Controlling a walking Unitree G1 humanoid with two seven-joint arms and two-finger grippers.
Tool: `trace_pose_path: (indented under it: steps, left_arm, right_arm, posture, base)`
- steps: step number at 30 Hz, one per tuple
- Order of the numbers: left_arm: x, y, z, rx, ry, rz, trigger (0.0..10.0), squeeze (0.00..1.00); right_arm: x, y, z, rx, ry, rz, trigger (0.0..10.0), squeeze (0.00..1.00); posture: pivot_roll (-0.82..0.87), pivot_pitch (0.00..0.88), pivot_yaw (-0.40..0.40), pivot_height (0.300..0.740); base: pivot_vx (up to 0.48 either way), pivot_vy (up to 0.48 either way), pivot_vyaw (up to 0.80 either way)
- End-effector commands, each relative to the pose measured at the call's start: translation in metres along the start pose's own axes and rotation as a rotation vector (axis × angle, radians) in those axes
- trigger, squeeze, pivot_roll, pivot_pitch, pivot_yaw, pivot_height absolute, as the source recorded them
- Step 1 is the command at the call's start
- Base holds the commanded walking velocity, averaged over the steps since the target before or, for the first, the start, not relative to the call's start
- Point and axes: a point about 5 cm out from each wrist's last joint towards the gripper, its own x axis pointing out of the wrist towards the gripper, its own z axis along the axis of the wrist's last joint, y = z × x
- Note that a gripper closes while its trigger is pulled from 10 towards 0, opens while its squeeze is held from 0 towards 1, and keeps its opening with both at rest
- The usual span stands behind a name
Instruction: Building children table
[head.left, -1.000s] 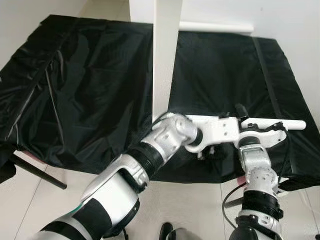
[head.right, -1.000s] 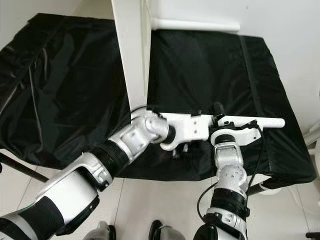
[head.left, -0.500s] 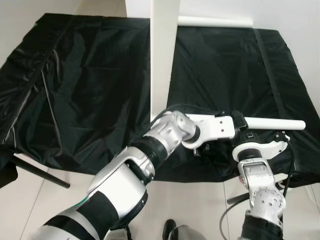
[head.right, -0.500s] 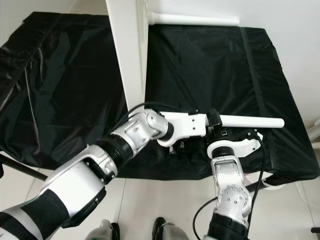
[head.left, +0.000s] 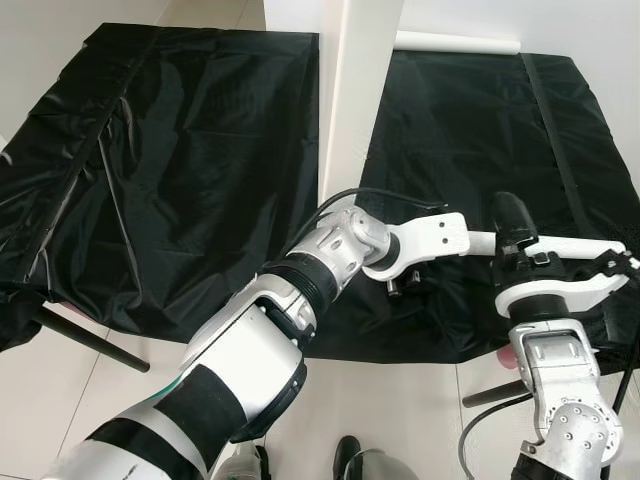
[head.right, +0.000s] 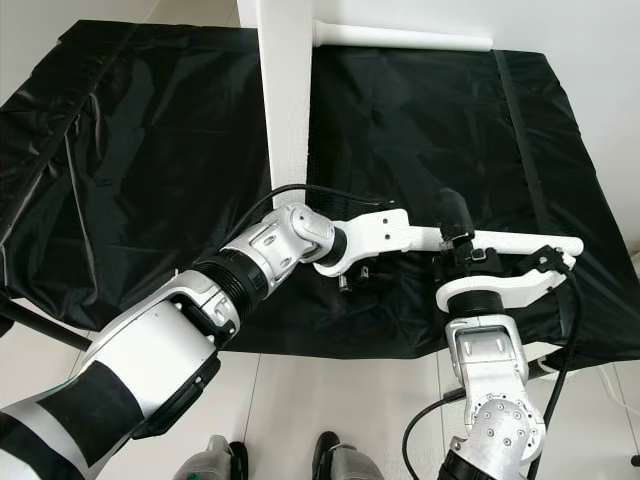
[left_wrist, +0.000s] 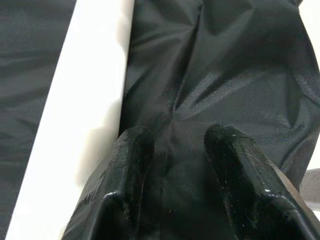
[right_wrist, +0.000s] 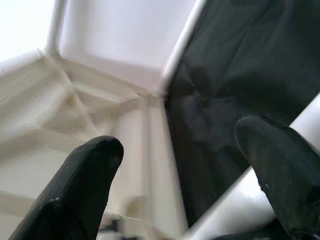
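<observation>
A white table top (head.left: 352, 100) stands on edge on the black cloth (head.left: 180, 150). One white round leg (head.left: 560, 246) lies near the front right edge, and a second leg (head.left: 455, 42) lies at the far back. My left gripper (left_wrist: 175, 137) reaches across to the right, low over the cloth beside the white board (left_wrist: 75, 115), open with only cloth between its fingers. My right gripper (right_wrist: 180, 142) hovers at the near leg (right_wrist: 240, 210), open, fingers wide apart; the leg runs by the base of its fingers. The ribbed underside of the top (right_wrist: 60, 115) lies ahead of it.
The cloth-covered table ends just before my body, with tiled floor (head.left: 90, 400) below. A black stand leg (head.left: 90, 340) pokes out under the left front corner. A cable (head.left: 380, 195) loops over my left wrist. A white wall (head.right: 590, 40) borders the back right.
The camera has shifted. My right arm has swung right and closer to the camera, its wrist now over the near leg. The left arm stays stretched toward the leg's inner end.
</observation>
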Motion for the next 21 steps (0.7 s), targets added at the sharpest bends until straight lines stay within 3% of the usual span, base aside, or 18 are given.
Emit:
trace_pose_path:
  steps: [1, 3, 8, 10, 11, 13, 16, 21]
  left_arm:
    - [-0.005, 0.018, -0.002, -0.013, -0.007, 0.316, 10.0, 0.0]
    - [-0.009, 0.019, -0.001, -0.039, -0.045, 0.296, 10.0, 0.0]
    - [-0.013, 0.02, 0.001, -0.052, -0.082, 0.28, 10.0, 0.0]
    - [-0.021, 0.024, 0.002, -0.082, -0.126, 0.286, 10.0, 0.0]
    - [-0.021, 0.024, 0.002, -0.082, -0.126, 0.286, 10.0, 0.0]
    - [-0.035, 0.032, 0.006, -0.115, -0.187, 0.316, 10.0, 0.0]
    - [-0.041, 0.035, 0.008, -0.118, -0.209, 0.324, 10.0, 0.0]
    - [-0.062, 0.04, 0.025, -0.104, -0.313, 0.346, 10.0, 0.0]
  right_arm:
    - [-0.009, -0.01, -0.004, -0.114, 0.008, -0.074, 10.0, 0.0]
    - [0.0, -0.006, 0.01, -0.259, -0.059, -0.054, 10.0, 0.0]
    - [0.009, 0.0, 0.02, -0.339, -0.106, -0.022, 10.0, 0.0]
    - [0.022, 0.007, 0.027, -0.439, -0.156, 0.017, 10.0, 0.0]
    - [0.022, 0.007, 0.027, -0.439, -0.156, 0.017, 10.0, 0.0]
    - [0.037, 0.012, 0.025, -0.518, -0.173, 0.055, 10.0, 0.0]
    - [0.042, 0.012, 0.023, -0.54, -0.174, 0.062, 10.0, 0.0]
    - [0.056, 0.015, 0.013, -0.609, -0.181, 0.097, 10.0, 0.0]
  posture:
    - [0.04, 0.192, 0.024, 0.74]
    - [0.04, 0.192, 0.026, 0.74]
    - [0.05, 0.191, 0.025, 0.74]
    - [0.05, 0.19, 0.021, 0.74]
    - [0.05, 0.19, 0.021, 0.74]
    - [0.06, 0.188, 0.015, 0.74]
    - [0.07, 0.186, 0.01, 0.74]
    - [0.08, 0.186, 0.005, 0.74]
  base:
    - [0.0, 0.0, 0.0]
    - [0.0, 0.0, 0.0]
    - [0.0, 0.0, 0.0]
    - [0.0, 0.0, 0.0]
    - [0.0, 0.0, 0.0]
    - [0.0, 0.0, 0.0]
    - [0.0, 0.0, 0.0]
    - [0.0, 0.0, 0.0]
